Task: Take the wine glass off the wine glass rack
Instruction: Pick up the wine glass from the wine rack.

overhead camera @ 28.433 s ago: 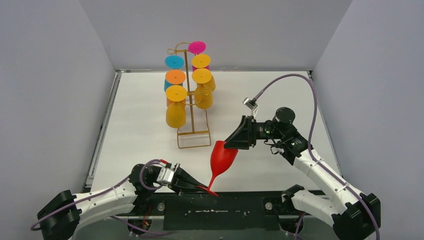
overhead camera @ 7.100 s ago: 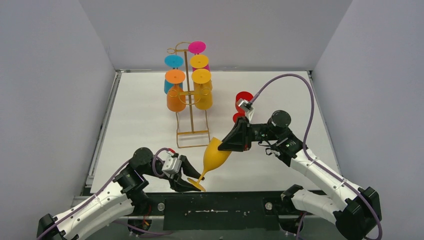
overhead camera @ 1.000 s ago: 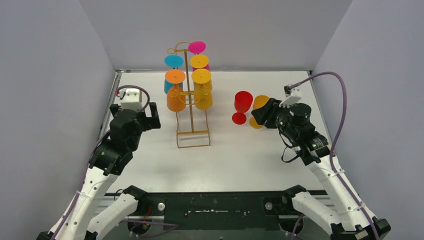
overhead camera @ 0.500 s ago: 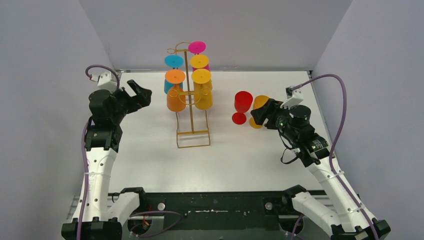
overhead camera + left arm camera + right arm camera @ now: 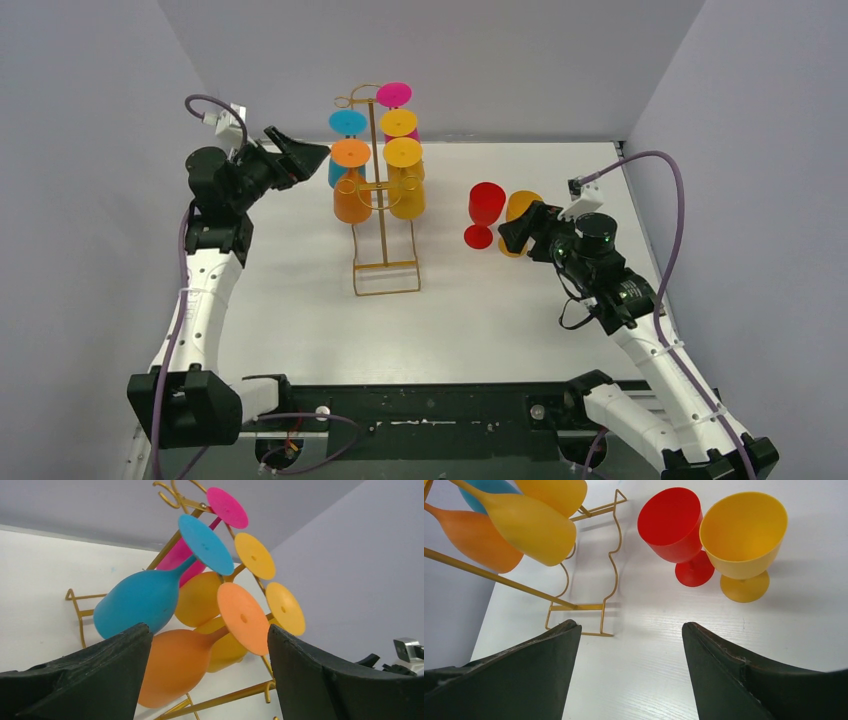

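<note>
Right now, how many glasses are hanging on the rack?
5. Pink glass topmost; blue glass and orange glass left of the rack post in the top view; upper yellow glass and lower yellow glass right of it. None seems hidden.

The wine glass rack (image 5: 574, 607) is formed of thin gold-coloured metal wire with a smooth, slightly shiny finish, while the red wine glass (image 5: 671, 522), the yellow wine glass (image 5: 744, 530) and the orange wine glass (image 5: 175, 665) are seen to be opaque, smooth, matt plastic. The worktop (image 5: 649, 670) is finished in matt white with a faint wood-like grain, and the right pincer (image 5: 630, 630) is made of matt black plastic, slightly rough-edged.
</note>
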Robot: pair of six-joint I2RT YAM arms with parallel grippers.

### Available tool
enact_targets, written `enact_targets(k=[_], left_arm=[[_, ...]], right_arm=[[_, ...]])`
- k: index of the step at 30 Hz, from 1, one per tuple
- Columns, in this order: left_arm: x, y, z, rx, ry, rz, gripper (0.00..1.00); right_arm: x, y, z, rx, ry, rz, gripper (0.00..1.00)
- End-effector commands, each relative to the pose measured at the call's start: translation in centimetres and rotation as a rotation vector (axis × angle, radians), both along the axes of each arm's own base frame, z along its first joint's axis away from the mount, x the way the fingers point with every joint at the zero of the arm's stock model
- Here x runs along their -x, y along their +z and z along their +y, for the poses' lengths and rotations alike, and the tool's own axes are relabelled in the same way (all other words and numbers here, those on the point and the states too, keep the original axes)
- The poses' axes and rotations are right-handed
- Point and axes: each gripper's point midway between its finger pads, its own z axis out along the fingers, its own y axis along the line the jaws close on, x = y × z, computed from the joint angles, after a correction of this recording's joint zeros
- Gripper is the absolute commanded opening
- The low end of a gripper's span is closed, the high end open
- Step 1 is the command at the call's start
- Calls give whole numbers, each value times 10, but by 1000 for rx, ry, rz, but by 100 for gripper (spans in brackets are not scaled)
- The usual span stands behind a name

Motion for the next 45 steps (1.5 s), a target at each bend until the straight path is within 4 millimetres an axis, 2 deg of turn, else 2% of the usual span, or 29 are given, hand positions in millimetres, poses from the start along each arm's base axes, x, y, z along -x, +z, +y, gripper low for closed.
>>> enact_targets(k=[1, 5, 9, 13, 18, 21, 28, 39, 42, 45], left_arm=[[8, 58, -18, 23, -122, -170, 81], [3, 54, -27, -1, -172, -151, 77], [2, 36, -44, -77, -207, -70, 74], [-1, 24, -44, -113, -188, -34, 69], [-1, 27, -48, -111, -183, -35, 64], [-3, 24, -48, -114, -183, -29, 55], [-16, 12, -51, -105, -189, 20, 43], [-17, 19, -46, -93, -145, 4, 37], [-12, 25, -45, -81, -134, -27, 37], [-9, 27, -44, -83, -129, -32, 31]], right_arm=[[-9, 15, -3, -10, -27, -72, 76], [-10, 13, -1, -13, -18, -62, 76], [-9, 14, 0, -17, -13, -58, 77], [-8, 17, 0, -23, -12, -66, 77], [-6, 20, 0, -30, -11, -72, 77], [-6, 21, -2, -29, -18, -77, 77], [-8, 16, -3, -45, -44, -61, 77], [-7, 10, -7, -27, -58, -49, 78], [-8, 6, -8, -14, -63, -37, 78], [-8, 6, -9, -10, -66, -33, 78]])
